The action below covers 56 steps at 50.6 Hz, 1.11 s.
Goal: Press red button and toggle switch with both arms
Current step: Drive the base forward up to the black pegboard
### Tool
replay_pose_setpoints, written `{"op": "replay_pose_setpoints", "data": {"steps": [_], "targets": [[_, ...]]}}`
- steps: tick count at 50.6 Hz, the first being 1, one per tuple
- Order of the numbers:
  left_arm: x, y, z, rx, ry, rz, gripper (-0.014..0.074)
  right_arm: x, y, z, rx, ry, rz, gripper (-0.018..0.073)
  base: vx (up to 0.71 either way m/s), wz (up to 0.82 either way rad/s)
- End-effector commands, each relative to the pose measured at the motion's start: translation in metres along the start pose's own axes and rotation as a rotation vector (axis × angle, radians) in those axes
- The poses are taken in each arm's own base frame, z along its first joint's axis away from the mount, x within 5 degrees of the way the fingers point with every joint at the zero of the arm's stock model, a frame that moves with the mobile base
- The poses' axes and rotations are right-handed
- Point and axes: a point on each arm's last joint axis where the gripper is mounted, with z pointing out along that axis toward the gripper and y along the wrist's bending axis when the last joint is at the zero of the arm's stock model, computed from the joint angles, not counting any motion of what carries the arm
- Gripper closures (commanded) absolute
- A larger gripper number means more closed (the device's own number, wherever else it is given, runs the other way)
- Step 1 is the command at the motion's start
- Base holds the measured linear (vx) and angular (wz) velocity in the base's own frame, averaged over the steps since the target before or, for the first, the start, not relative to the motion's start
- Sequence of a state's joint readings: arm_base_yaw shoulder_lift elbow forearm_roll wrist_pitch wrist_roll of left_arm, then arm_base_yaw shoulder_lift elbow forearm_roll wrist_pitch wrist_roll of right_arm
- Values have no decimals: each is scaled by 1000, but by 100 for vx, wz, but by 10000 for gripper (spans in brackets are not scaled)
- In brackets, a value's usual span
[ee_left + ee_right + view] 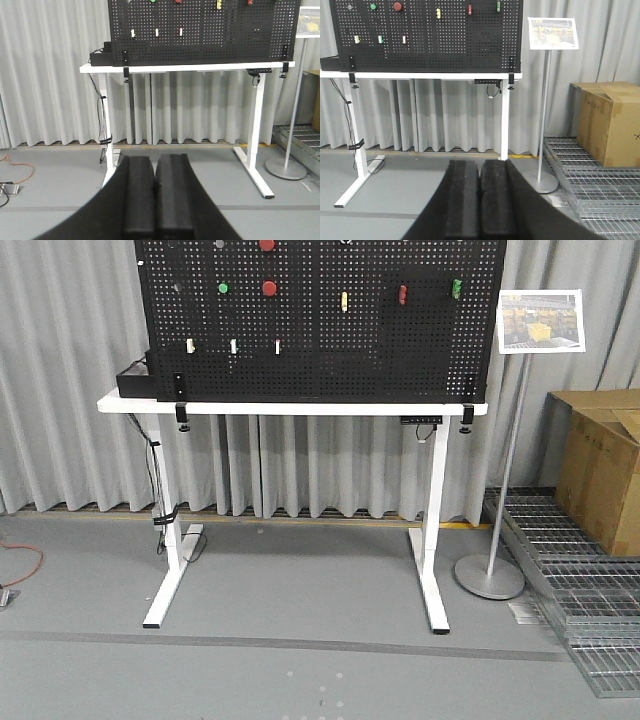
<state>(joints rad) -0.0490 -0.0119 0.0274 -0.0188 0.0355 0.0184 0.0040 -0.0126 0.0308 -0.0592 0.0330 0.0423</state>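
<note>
At the left gripper, black fingers pressed flat together with nothing between them, pointing at the pegboard from well back. At the right gripper, the same: closed tight, empty, well short of the pegboard and aimed nearer its right end.

On the pegboard's face, left of centre: the red button, untouched, just right of a green button. Straight above it, at the top of the front view, another red disc, cut off. Left of the green button, near the pegboard's left edge: the toggle switch, a small dark round knob, too small to read its pointer. Along the pegboard's right half, in order: a yellow clip, a red rocker, a green tab. Lower on its left half, three pale tabs in a row.

Under the pegboard, a white table, with black clamps at the board's lower corners. By its left end, a black box. Behind it, a grey curtain. Right of it, a sign on a stand, then a carton beside floor grating. Low to its left, an orange cable on the floor.
</note>
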Motion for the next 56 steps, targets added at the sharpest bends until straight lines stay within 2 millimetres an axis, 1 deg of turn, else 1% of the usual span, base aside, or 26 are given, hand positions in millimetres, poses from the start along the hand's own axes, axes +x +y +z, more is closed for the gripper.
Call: {"op": "replay_pose_setpoints", "data": {"steps": [1,35,56], "targets": [[3,0,0,0,-63,-2,595,-4,0,-1,3,-80,-6,563,0,-1],[3,0,0,0,-63,-2,595,-4,0,-1,3,-80,-6,563,3,-1],[3,0,0,0,-63,-2,595,-4,0,-1,3,-80,-6,563,18,4]]}}
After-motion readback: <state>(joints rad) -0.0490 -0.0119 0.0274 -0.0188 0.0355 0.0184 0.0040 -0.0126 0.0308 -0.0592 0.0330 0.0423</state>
